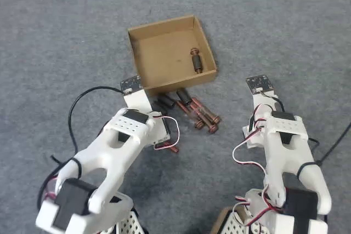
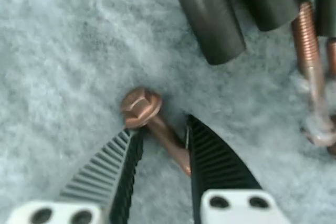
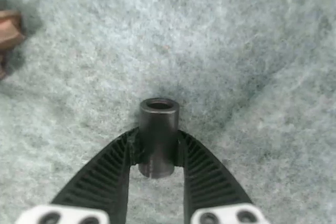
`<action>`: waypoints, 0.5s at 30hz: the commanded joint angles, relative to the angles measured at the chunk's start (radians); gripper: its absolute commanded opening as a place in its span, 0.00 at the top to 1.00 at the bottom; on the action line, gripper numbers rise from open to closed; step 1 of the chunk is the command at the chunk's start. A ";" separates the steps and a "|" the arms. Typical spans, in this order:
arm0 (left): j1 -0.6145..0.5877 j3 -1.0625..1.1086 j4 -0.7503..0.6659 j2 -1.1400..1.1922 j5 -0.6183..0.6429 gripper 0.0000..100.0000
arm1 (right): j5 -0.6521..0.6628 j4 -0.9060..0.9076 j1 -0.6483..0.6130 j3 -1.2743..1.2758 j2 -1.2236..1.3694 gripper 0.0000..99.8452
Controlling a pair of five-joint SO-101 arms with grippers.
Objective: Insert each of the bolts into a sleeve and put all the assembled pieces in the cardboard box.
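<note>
A copper bolt (image 2: pixel 143 106) lies on the grey carpet between the fingers of my left gripper (image 2: pixel 163 127). The jaws stand apart on either side of it, and its shaft touches one finger. In the high view this gripper (image 1: pixel 163 134) sits just in front of the loose pile, with the bolt (image 1: pixel 171 148) under it. My right gripper (image 3: pixel 157 134) is shut on a dark sleeve (image 3: pixel 158 129), whose open end points away from the wrist. That gripper (image 1: pixel 251 131) hangs low over the carpet to the right of the pile. The cardboard box (image 1: pixel 162 26) holds one assembled piece (image 1: pixel 196 60).
Three dark sleeves (image 1: pixel 166 101) (image 1: pixel 182 96) and several copper bolts (image 1: pixel 202 116) lie just in front of the box. The same sleeves (image 2: pixel 211 17) and bolts (image 2: pixel 310 61) are near the left gripper. Another bolt head (image 3: pixel 8 30) lies near the right gripper.
</note>
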 commanded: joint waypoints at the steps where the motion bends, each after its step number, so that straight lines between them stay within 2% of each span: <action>1: -0.003 0.015 0.008 -0.140 0.005 0.95 | 0.017 -0.010 -0.021 0.002 -0.044 0.99; 3: -0.003 0.027 0.014 -0.207 0.005 1.00 | 0.017 -0.010 -0.021 0.002 -0.044 0.99; 10: -0.003 0.133 0.012 -0.479 0.003 0.99 | 0.017 -0.007 -0.021 0.003 -0.044 0.99; 15: -0.015 0.168 0.009 -0.562 -0.040 0.99 | 0.017 0.007 -0.021 0.003 -0.045 0.99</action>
